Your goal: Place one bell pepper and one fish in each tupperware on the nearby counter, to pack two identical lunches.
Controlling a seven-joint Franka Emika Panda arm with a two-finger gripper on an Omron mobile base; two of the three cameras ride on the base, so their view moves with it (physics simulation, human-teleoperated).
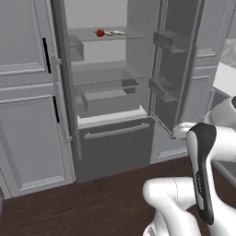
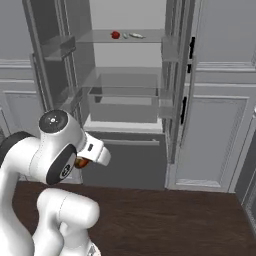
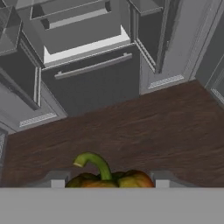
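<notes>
Bell pepper [image 3: 109, 178] held between gripper [image 3: 109, 183] fingertips.

- The white arm is folded low in front of the open fridge [image 1: 110, 92], its elbow raised and its forearm angled down toward the dark wood floor [image 3: 144, 127] below the fridge's bottom drawer.
- The gripper [image 3: 106, 183] points out over that floor toward the fridge, with its two finger tips [image 3: 57, 181] standing apart.
- The jaws sit on either side of a bell pepper [image 3: 109, 177], seemingly clamped on it, though the contact itself falls at the edge of the hand view.
</notes>
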